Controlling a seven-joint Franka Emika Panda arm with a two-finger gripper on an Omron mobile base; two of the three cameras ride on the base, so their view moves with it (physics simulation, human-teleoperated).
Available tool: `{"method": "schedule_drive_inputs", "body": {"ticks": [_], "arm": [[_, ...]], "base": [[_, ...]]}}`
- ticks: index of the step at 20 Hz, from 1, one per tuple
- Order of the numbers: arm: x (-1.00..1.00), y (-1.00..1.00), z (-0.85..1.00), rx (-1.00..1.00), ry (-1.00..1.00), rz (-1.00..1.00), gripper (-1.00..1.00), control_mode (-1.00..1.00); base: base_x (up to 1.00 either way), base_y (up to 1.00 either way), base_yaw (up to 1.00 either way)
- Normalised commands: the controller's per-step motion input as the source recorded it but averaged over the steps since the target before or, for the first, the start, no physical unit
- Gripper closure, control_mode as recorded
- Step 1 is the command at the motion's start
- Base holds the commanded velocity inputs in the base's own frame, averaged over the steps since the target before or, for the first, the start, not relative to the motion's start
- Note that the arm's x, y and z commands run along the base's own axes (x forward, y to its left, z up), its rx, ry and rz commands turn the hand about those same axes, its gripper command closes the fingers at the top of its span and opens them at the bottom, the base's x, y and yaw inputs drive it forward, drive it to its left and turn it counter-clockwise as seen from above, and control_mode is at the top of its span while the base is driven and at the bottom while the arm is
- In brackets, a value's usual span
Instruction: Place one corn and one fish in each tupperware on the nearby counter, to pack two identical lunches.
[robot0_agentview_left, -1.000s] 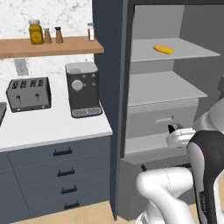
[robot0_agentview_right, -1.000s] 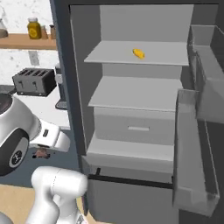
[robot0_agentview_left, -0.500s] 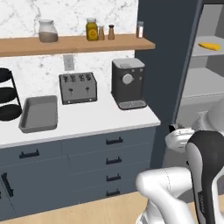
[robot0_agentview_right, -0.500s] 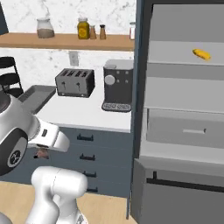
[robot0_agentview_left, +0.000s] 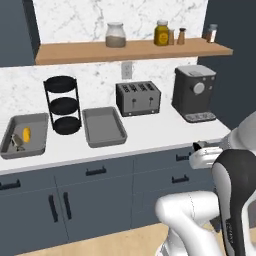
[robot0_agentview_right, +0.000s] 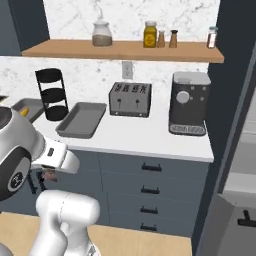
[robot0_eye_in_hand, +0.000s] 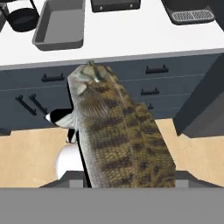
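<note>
In the hand view a big brown-grey mottled fish (robot0_eye_in_hand: 118, 131) stands between my jaws and hides the fingertips; my gripper (robot0_agentview_left: 198, 147) is shut on it, low in front of the drawers, at the right end of the counter (robot0_agentview_left: 155, 131). On the counter lie two grey tupperware trays. The left tupperware (robot0_agentview_left: 44, 131) holds a yellow corn (robot0_agentview_left: 26, 134) and a second fish (robot0_agentview_left: 16, 141). The right tupperware (robot0_agentview_left: 104, 126) is bare inside; it is also in the right base view (robot0_agentview_right: 82, 120) and the hand view (robot0_eye_in_hand: 59, 24).
A black three-tier rack (robot0_agentview_left: 62, 104) stands between the trays. A toaster (robot0_agentview_left: 138, 98) and a coffee machine (robot0_agentview_left: 195, 92) sit further right. A wooden shelf (robot0_agentview_left: 130, 50) with jars hangs above. The dark fridge side (robot0_agentview_right: 235, 100) borders the counter on the right.
The whole picture has slid from the open fridge to the counter, so the base has driven left. The fish stays in my gripper.
</note>
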Motion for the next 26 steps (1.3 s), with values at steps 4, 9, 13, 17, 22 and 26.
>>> {"method": "schedule_drive_inputs", "body": {"ticks": [4,9,13,17,22,26], "arm": [[0.00,0.00,0.00,0.00,0.00,0.00,1.00,1.00],[0.00,0.00,0.00,0.00,0.00,0.00,1.00,1.00],[0.00,0.00,0.00,0.00,0.00,0.00,1.00,1.00],[0.00,0.00,0.00,0.00,0.00,0.00,1.00,1.00],[0.00,0.00,0.00,0.00,0.00,0.00,1.00,1.00],[0.00,0.00,0.00,0.00,0.00,0.00,1.00,1.00]], "base": [[0.59,0.98,0.00],[0.65,0.65,0.00],[0.61,0.02,0.01],[0.59,-0.01,0.03],[0.54,0.00,0.00],[0.45,0.00,0.00]]}}
